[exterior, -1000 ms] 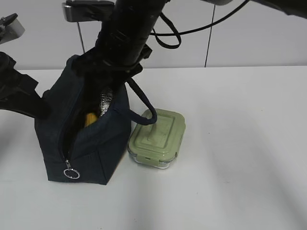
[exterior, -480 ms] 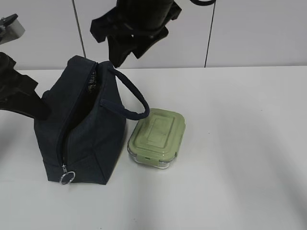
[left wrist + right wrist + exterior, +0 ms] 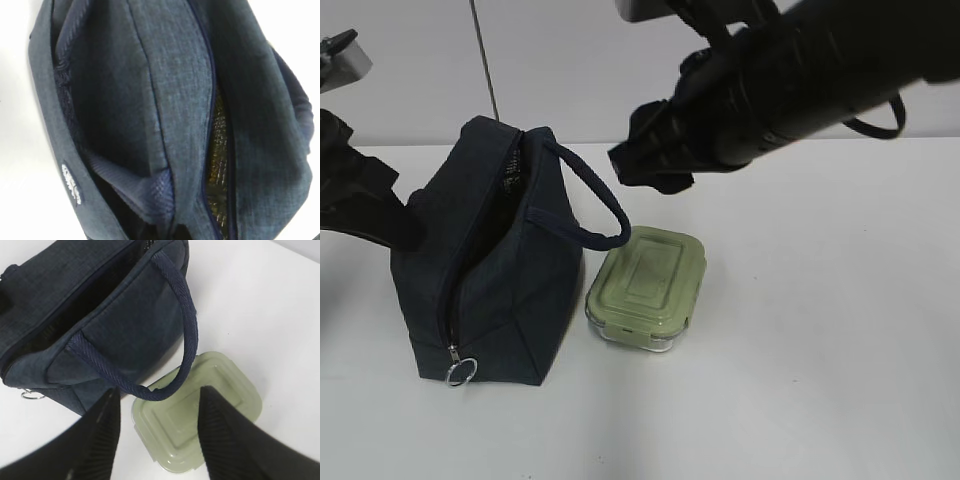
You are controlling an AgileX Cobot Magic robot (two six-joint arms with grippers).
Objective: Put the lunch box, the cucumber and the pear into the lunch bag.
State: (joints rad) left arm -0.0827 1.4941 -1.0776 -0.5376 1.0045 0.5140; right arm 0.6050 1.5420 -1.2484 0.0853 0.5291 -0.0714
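Bag (image 3: 490, 285): upright on table (image 3: 800, 330), zipper open, handle (image 3: 595, 200) looping out toward box.
Box (image 3: 647, 287): on table, touching bag's right side, lid on.
Right gripper (image 3: 157, 432): jaws wide, empty, above box and handle.
Left gripper: against bag's left; jaws shut.
Ring pull (image 3: 461, 371): hanging at bag front.

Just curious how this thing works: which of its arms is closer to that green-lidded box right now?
The right. Its open gripper hangs over the lunch box, above and apart from it. The left arm stays on the far side of the lunch bag, pressed against its fabric.
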